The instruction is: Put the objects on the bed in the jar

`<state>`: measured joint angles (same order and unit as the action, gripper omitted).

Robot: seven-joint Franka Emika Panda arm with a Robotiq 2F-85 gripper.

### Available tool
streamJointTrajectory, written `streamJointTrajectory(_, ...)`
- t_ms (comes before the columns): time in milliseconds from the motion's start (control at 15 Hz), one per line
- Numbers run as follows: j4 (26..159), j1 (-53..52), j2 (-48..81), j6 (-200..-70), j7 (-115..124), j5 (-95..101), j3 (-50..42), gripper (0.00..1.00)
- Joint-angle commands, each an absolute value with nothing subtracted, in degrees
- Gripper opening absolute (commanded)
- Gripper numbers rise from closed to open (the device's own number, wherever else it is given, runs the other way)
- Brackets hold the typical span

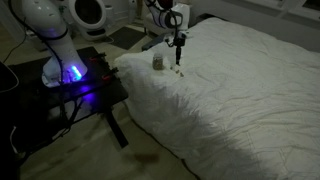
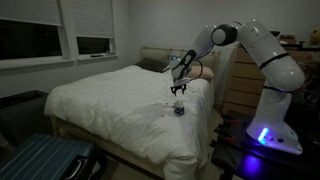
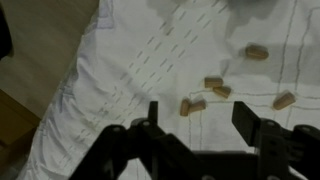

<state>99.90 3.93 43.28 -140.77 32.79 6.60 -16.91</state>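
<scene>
Tool (image 3: 197,110) of the white robot arm (image 2: 262,48) is seen hanging above the white quilted bed (image 1: 240,90), jaws held apart with nothing between them. Six small brown objects (image 3: 213,83) are scattered on the bed beneath. The jar (image 1: 157,62) is stood upright on the bed, near the objects and left of them in an exterior view.

One bed (image 1: 230,90) with a white quilted cover. One small jar (image 1: 157,62), seen in both exterior views. In the wrist view, six small tan-brown bits (image 3: 257,52) lie on the cover: two lone ones, one touching pair, and another pair that may be a single piece. One robot arm (image 2: 270,60) with two fingers (image 3: 245,118). Two windows (image 2: 95,45)
</scene>
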Motion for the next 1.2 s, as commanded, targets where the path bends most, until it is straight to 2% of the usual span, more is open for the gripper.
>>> streamJointTrajectory(0, 99.1, 5.6, 45.9, -145.4, 26.1, 5.7, -15.8, 1.0)
streamJointTrajectory(1133, 93.1, 7.0, 55.9, -155.0, 17.3, 3.6, -13.8, 1.0)
